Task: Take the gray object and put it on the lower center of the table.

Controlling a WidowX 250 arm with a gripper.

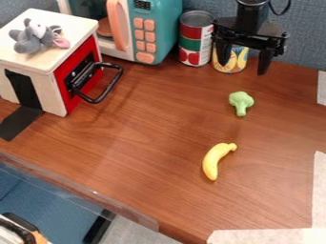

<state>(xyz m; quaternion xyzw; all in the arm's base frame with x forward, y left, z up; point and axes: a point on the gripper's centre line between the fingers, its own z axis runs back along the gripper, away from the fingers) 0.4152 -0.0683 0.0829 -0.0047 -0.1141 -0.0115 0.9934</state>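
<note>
1 gray obj [30,40] on 1 box [75,24], 2 cans [193,42], 1 tool [242,67]

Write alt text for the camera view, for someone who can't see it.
A gray plush mouse sits on a red-fronted box at the upper left of a wooden table, beside a teal toy microwave. At the upper right, the robot's open, empty hand hangs near two cans; farther down lie a toy broccoli and a banana.
</note>
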